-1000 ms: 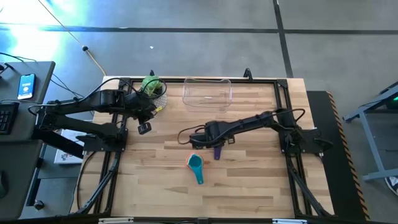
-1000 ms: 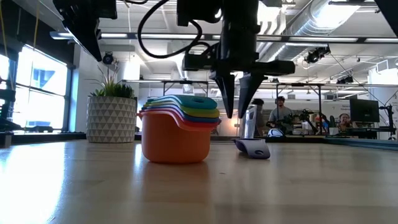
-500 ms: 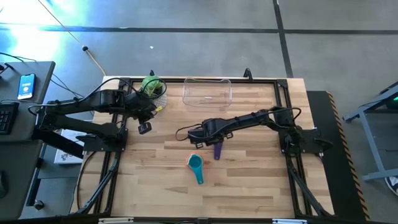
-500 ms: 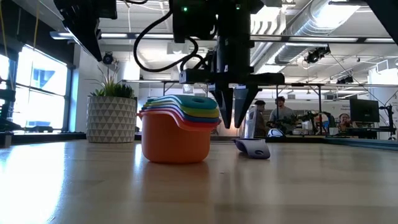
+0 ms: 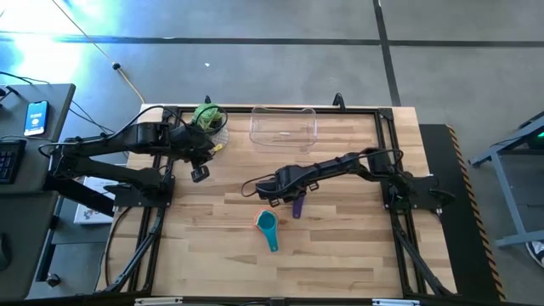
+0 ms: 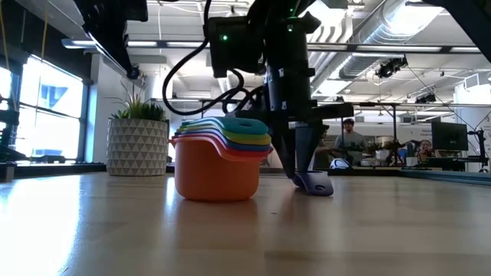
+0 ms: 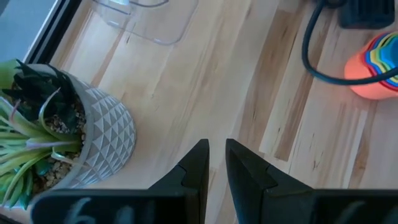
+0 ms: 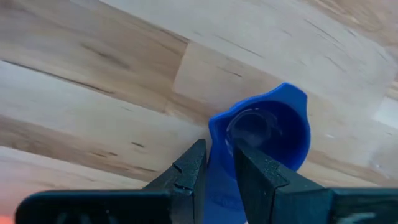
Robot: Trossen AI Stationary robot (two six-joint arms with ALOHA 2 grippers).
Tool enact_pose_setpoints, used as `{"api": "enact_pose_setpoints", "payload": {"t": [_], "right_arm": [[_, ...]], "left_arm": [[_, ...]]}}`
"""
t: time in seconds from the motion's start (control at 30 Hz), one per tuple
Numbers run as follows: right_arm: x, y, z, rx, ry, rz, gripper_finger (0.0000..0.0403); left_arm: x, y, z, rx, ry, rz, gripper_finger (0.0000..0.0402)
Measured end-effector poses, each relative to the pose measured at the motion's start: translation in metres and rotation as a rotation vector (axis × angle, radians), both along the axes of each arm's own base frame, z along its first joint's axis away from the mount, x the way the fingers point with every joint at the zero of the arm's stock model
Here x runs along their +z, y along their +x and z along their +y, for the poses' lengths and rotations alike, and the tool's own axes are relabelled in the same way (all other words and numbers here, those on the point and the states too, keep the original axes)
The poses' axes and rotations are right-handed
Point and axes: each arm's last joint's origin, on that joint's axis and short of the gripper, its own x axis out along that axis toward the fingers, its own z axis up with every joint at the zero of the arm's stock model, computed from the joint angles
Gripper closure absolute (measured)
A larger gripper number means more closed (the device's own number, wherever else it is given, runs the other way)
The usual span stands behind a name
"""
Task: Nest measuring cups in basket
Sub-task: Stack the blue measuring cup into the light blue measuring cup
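A purple measuring cup (image 5: 297, 206) lies on the wooden table, its handle (image 8: 217, 177) toward my right gripper's camera. My right gripper (image 8: 216, 152) points down over it, narrowly open, one finger on each side of the handle; the low view shows its fingertips (image 6: 295, 170) down at the cup (image 6: 314, 185). Just in front stands a nested stack of cups (image 5: 266, 223), orange outermost (image 6: 217, 172), its teal handle (image 5: 273, 243) pointing at the near edge. The clear basket (image 5: 283, 125) stands at the far edge. My left gripper (image 5: 197, 174) hovers at the left, narrowly open with nothing in it (image 7: 216, 149). My right gripper comes from above, its fingers across the purple cup's handle (image 8: 219, 163) close to the bowl, one on each side. I cannot tell whether either finger touches it. The cup lies on the table.
A green plant in a white patterned pot (image 5: 208, 119) stands at the far left beside the basket, close under my left gripper (image 7: 74, 143). A black cable (image 7: 323, 59) trails from the right arm near the stack. Bare wood lies along the near edge.
My right gripper has sunk toward the purple cup and rolled about its own axis; its fingers, first above the cup, now reach down on either side of the handle. The cups have not moved.
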Motion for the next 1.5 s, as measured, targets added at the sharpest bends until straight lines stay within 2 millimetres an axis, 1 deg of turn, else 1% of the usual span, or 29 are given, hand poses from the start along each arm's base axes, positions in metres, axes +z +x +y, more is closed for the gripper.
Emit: {"api": "enact_pose_setpoints", "payload": {"t": [0.17, 0.23, 0.43, 0.6, 0.7, 0.8, 0.9, 1.0, 1.1, 1.2, 1.33, 1.5], "right_arm": [[-0.003, 0.000, 0.000, 0.015, 0.001, 0.010, 0.0329], [-0.003, 0.001, 0.000, 0.018, 0.002, 0.010, 0.0335], [-0.003, 0.000, 0.000, 0.020, 0.010, 0.019, 0.0394], [-0.003, -0.002, 0.000, 0.023, 0.018, 0.033, 0.0398], [0.002, -0.002, 0.003, 0.012, 0.041, 0.018, 0.0399], [0.020, 0.001, 0.014, 0.007, 0.042, -0.016, 0.0401], [0.047, 0.009, 0.026, 0.025, 0.042, -0.093, 0.0401], [0.074, 0.018, 0.040, 0.032, 0.015, -0.208, 0.0402], [0.099, 0.021, 0.051, 0.036, -0.017, -0.291, 0.0402], [0.119, 0.023, 0.061, 0.052, -0.009, -0.362, 0.0402], [0.137, 0.024, 0.076, 0.102, -0.001, -0.452, 0.0402], [0.141, 0.025, 0.095, 0.166, 0.008, -0.521, 0.0402]], "left_arm": [[0.000, 0.001, 0.000, 0.000, 0.001, -0.007, 0.0357], [0.000, 0.001, 0.000, 0.000, 0.001, -0.007, 0.0357], [0.000, 0.001, 0.000, 0.000, 0.001, -0.007, 0.0357], [0.000, 0.001, 0.000, 0.000, 0.002, -0.007, 0.0357], [0.000, 0.000, 0.000, -0.001, 0.002, -0.006, 0.0357], [0.000, 0.000, 0.000, -0.001, 0.001, -0.004, 0.0357], [0.000, 0.000, 0.000, -0.001, 0.001, -0.003, 0.0357], [0.000, 0.000, 0.000, -0.001, 0.001, -0.003, 0.0357], [0.000, 0.000, 0.000, -0.003, 0.002, -0.003, 0.0357], [0.000, 0.000, 0.000, -0.003, 0.002, -0.003, 0.0357], [0.000, 0.000, 0.000, -0.004, 0.001, -0.003, 0.0357], [0.000, 0.000, 0.000, -0.004, 0.001, -0.003, 0.0357]]}}
